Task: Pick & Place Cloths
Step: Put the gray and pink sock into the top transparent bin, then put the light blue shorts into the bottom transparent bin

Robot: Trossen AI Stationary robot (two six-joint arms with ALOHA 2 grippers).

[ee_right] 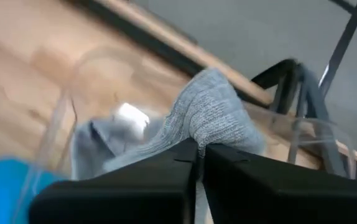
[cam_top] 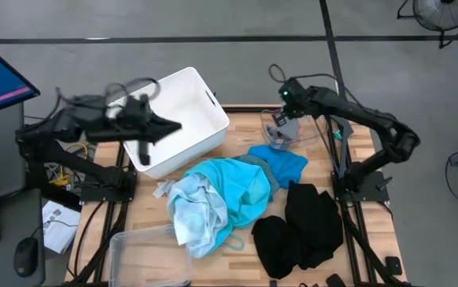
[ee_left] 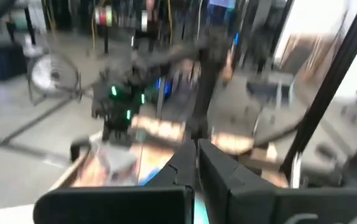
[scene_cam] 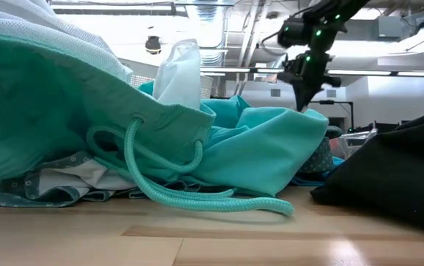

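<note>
two grippers pinched shut: the right gripper [ee_right: 198,152] grips a grey sock [ee_right: 213,115] over the clear tub [cam_top: 297,131]; the left gripper [cam_top: 173,126], seemingly empty, hangs above the white bin [cam_top: 213,119] beside that tub.

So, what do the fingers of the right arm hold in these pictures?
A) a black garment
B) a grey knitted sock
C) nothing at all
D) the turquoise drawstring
B: in the right wrist view the right gripper has its fingers shut on the grey knitted sock, over the clear plastic tub at the table's far edge; the black garment lies apart on the table.
</note>
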